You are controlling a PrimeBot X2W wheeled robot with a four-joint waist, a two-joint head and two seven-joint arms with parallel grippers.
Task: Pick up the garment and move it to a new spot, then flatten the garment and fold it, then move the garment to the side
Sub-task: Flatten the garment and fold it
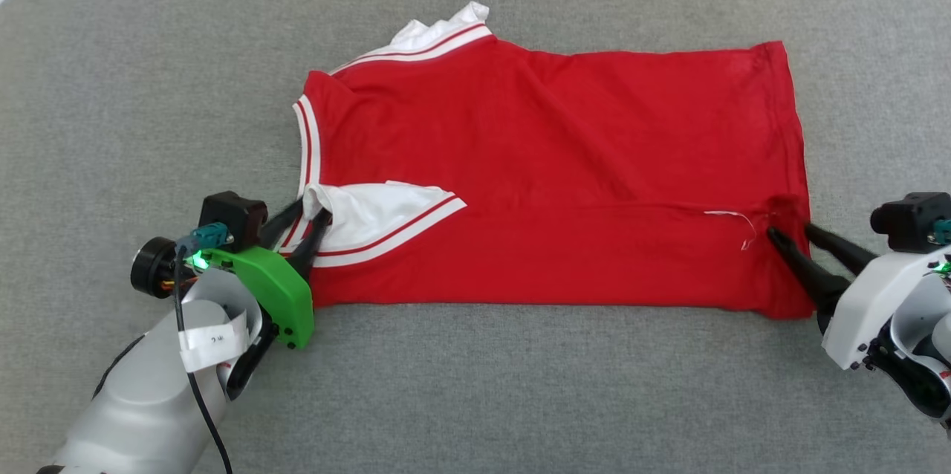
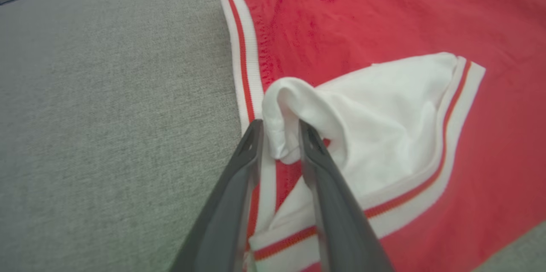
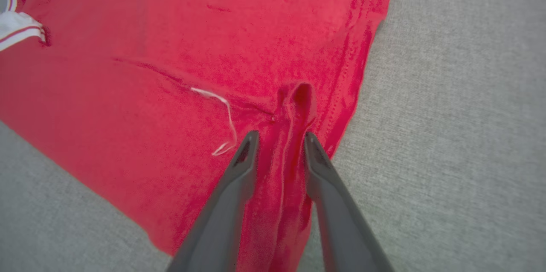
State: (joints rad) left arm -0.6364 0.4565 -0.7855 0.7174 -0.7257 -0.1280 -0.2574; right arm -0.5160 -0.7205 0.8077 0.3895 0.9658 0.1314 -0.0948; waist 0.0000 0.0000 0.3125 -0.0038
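The garment (image 1: 550,162), a red jersey-style shirt of soft knit with white short sleeves and red-and-white striped trim, lies spread flat in the middle of the desk (image 1: 475,400), a wide surface covered in grey woven fabric. Its neck end points to 9 o'clock and its straight hem to 3 o'clock. The near sleeve (image 1: 379,214) is turned in on top of the red body. The far sleeve (image 1: 438,32) pokes out crumpled at 11 o'clock. A straight crease or layer edge runs across the red cloth from the near sleeve toward 3 o'clock, and a loose white thread (image 1: 735,225) curls beside its end.

At the shirt's 8 o'clock corner sits the left gripper (image 1: 313,208), 2 long dark fingers on a green housing. Its jaws are released and slightly parted, and a pinched-up hump of white sleeve cloth stands between them, brushing both fingers. At the 4 o'clock corner is the right gripper (image 1: 791,230), with the same dark fingers on a white housing. Its jaws are released too, set apart on either side of a narrow raised ridge of red cloth by the hem. I can't tell whether its tips touch the shirt.
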